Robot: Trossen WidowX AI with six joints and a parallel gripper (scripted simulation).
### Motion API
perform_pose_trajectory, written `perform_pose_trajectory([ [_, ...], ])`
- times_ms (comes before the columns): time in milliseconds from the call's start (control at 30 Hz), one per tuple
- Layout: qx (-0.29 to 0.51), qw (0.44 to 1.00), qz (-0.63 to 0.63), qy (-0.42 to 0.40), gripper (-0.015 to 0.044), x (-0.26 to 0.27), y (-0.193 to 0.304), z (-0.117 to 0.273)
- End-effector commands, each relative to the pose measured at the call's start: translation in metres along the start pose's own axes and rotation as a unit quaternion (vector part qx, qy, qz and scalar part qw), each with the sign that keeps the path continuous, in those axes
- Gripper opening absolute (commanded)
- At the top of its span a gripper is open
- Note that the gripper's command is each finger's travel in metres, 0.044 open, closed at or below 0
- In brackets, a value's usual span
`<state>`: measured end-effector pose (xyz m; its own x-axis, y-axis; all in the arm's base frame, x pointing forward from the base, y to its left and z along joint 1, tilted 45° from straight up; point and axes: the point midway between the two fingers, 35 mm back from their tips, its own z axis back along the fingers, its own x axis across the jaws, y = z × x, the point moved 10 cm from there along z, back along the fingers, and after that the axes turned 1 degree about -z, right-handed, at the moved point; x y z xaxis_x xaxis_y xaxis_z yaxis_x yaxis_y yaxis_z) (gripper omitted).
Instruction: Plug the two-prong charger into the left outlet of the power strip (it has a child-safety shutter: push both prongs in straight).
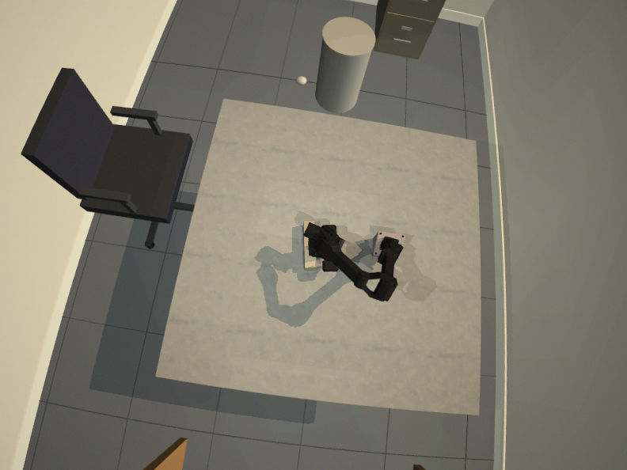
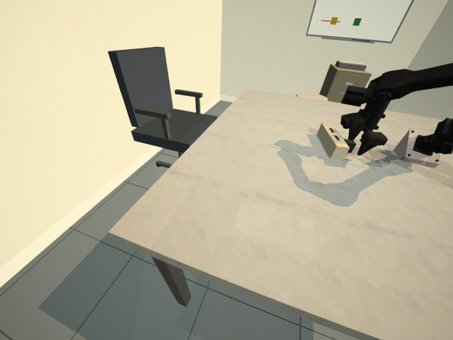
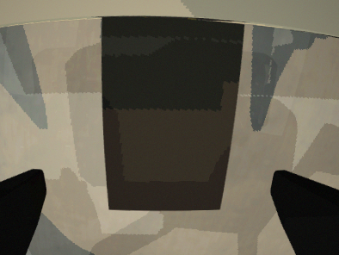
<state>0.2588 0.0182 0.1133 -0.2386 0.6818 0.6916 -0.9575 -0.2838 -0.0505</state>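
The beige power strip (image 2: 332, 145) lies on the table, tilted, with dark outlet slots on its face. It shows only partly under the arm in the overhead view (image 1: 306, 248). The dark two-prong charger (image 2: 351, 145) sits against the strip's near end. My gripper (image 2: 360, 143) is open wide, with one finger on each side of the charger (image 3: 166, 233) and apart from it.
The arm's base sits on a grey mount plate (image 2: 417, 147) to the right of the strip. An office chair (image 2: 157, 106) stands left of the table. A grey cylinder (image 1: 344, 62) and a filing cabinet (image 1: 407, 24) stand beyond the table's far edge.
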Motion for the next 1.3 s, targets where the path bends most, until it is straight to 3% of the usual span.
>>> perform_pose_trajectory([
  [0,0.002,1.000,0.002,0.001,0.0440,-0.001,0.005,-0.001],
  [833,0.002,1.000,0.001,0.001,0.0440,-0.001,0.036,-0.004],
  [900,-0.025,1.000,-0.003,-0.002,0.0440,-0.002,0.035,0.003],
  [1133,-0.274,0.962,-0.002,-0.006,0.0440,-0.004,0.071,0.052],
  [1267,-0.296,0.955,0.000,-0.005,0.0440,-0.003,0.075,0.056],
])
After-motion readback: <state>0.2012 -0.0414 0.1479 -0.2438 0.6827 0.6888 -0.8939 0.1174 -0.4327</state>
